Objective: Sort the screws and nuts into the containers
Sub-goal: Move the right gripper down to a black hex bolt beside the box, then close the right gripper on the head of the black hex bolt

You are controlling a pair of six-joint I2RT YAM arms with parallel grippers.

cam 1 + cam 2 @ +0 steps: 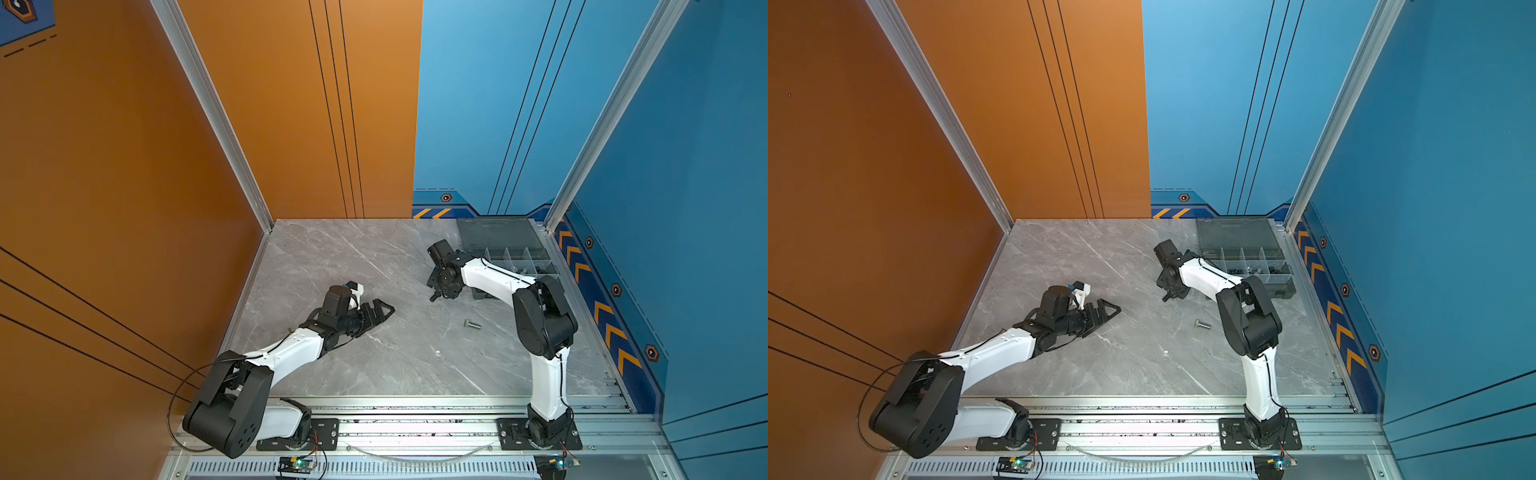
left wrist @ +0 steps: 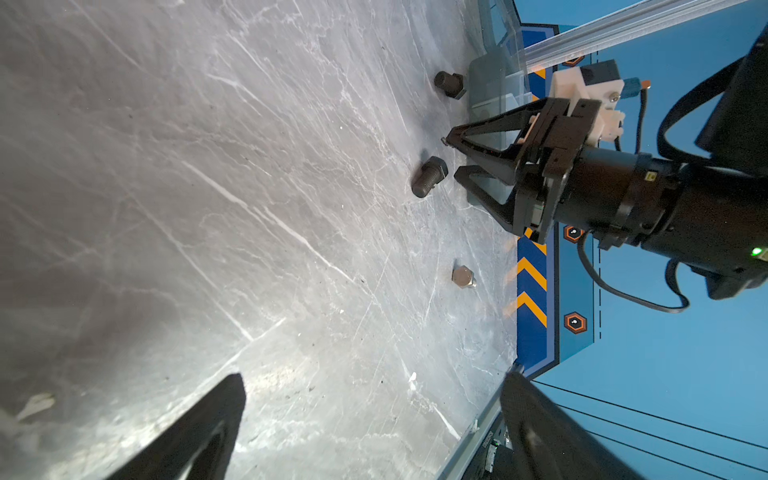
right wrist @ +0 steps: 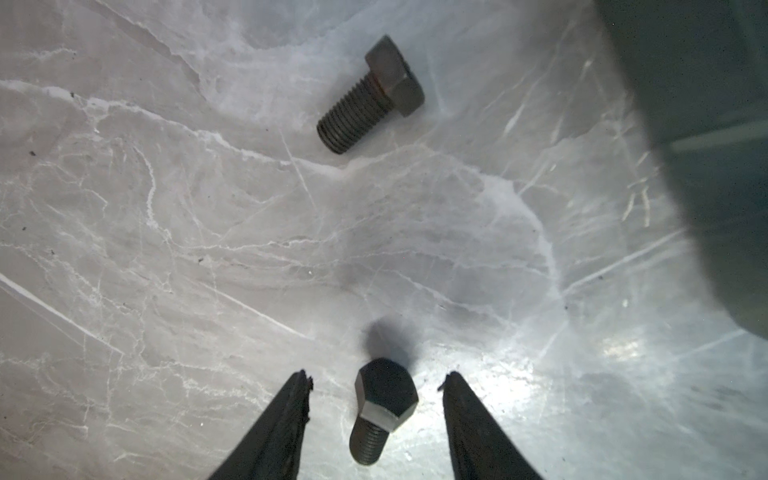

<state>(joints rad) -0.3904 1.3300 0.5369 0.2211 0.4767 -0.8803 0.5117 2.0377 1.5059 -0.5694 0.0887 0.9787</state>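
R gripper (image 3: pixel 378 379): jaws spread, clamping nothing. Between fingertips (image 3: pixel 291 399), gap each side: black bolt (image 3: pixel 384 405) flat on tabletop (image 3: pixel 166 208). 2nd black bolt (image 3: pixel 372 95) beyond, near organizer box (image 3: pixel 715 124). Neither black bolt made out in top views; silver bolt (image 1: pixel 472 324) seen there, lying apart. R arm (image 1: pixel 490 274) covers box's near corner. L gripper (image 2: pixel 374 380) jaws spread, well clear.

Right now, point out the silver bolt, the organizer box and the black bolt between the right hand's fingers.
silver bolt (image 1: pixel 472 324): in a top view, mid-body.
organizer box (image 1: pixel 1233 232): in a top view, lid.
black bolt (image 3: pixel 384 384): right wrist view, head.
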